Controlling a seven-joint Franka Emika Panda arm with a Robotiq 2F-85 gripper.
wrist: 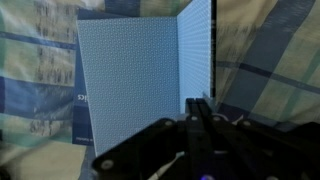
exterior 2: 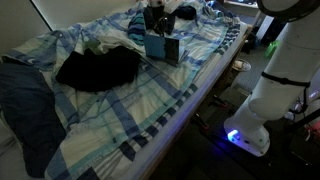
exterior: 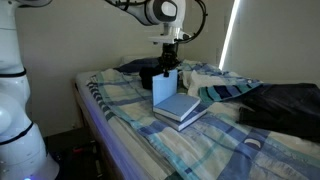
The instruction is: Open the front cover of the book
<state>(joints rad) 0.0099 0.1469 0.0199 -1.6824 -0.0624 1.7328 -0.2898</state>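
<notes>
While the claw (exterior: 170, 66) is clenched on the top edge of the front cover (exterior: 163, 90), that cover stands nearly upright. Its pale inner face shows in the wrist view, where the dark fingers (wrist: 197, 118) meet at its edge. Below it the book (exterior: 182, 108) lies flat on another book on the blue plaid bedding (exterior: 130, 135) of the bed (exterior 2: 205, 95). Dark clothing (exterior 2: 98, 68) lies well apart from the book in an exterior view, and the arm's white base (exterior 2: 268, 95) stands beside the bed.
</notes>
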